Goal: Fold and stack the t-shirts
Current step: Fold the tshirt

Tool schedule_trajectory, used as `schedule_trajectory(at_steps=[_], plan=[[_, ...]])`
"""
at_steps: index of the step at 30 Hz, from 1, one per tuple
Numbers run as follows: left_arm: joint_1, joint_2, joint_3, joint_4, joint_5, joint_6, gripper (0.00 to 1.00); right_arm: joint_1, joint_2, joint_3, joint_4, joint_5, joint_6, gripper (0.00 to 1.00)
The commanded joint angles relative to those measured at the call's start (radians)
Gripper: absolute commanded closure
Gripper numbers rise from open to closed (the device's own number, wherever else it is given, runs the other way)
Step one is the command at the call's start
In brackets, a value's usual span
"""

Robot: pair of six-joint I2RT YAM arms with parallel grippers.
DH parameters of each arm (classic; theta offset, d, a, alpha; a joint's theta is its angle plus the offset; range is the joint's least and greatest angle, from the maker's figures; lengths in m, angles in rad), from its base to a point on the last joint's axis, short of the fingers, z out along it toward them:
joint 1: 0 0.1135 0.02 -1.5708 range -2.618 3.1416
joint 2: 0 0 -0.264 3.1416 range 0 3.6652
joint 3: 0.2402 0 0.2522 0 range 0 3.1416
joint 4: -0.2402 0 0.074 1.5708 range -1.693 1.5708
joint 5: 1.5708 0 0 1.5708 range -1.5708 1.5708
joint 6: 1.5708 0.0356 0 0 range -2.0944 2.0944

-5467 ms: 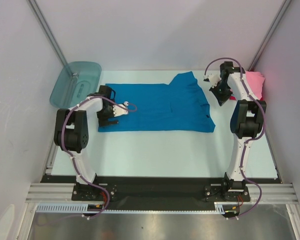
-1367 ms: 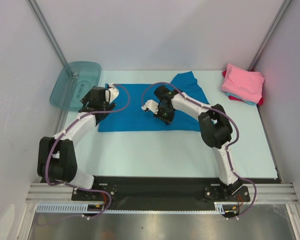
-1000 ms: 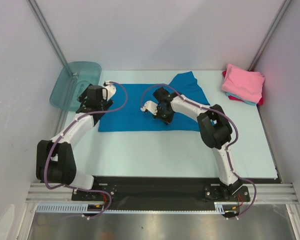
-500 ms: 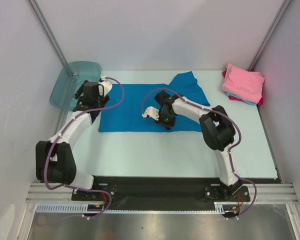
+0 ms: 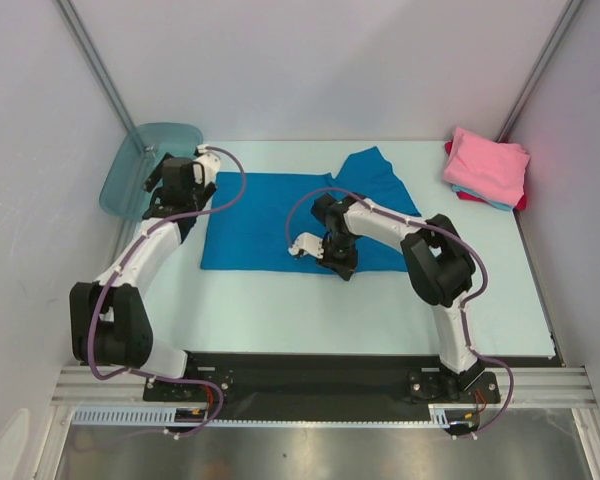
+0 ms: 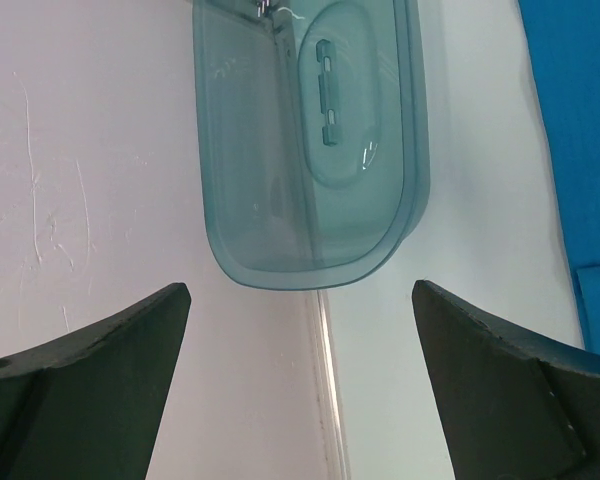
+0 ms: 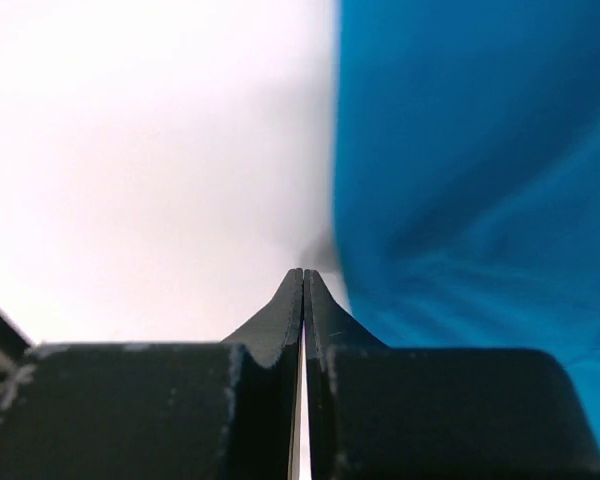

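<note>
A bright blue t-shirt lies spread flat across the middle of the table, one sleeve pointing to the far side. My right gripper is shut with nothing between its jaws, and its tips rest at the shirt's near edge. In the right wrist view the right gripper touches down just left of the blue t-shirt. My left gripper hangs open, off the shirt's left end. In the left wrist view the left gripper is empty. A folded pink t-shirt tops a stack showing light blue and red edges.
A translucent teal plastic tub leans in the far left corner, and it fills the left wrist view as the tub just ahead of the open fingers. White walls close in the table on both sides. The black base rail runs along the near edge.
My right gripper moved, shut, from beside the pink stack to the shirt's near edge. My left gripper moved off the shirt's left end toward the tub, staying open.
</note>
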Motion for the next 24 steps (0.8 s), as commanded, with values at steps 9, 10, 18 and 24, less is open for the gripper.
schedule_trajectory(at_steps=[9,10,18,24], plan=[[0.007,0.025,0.076,0.015,-0.011,-0.007,0.00,-0.005,-0.063,0.033,-0.089,-0.031,-0.019,0.98],[0.007,0.026,0.081,0.012,-0.010,-0.009,0.00,-0.014,-0.065,0.052,-0.085,-0.027,-0.007,0.91],[0.007,0.043,0.089,0.012,-0.011,-0.001,0.00,-0.196,-0.025,0.218,-0.062,0.058,0.037,0.76],[0.007,0.072,0.121,0.035,-0.019,0.026,0.00,-0.348,0.007,0.150,-0.044,0.075,0.019,1.00]])
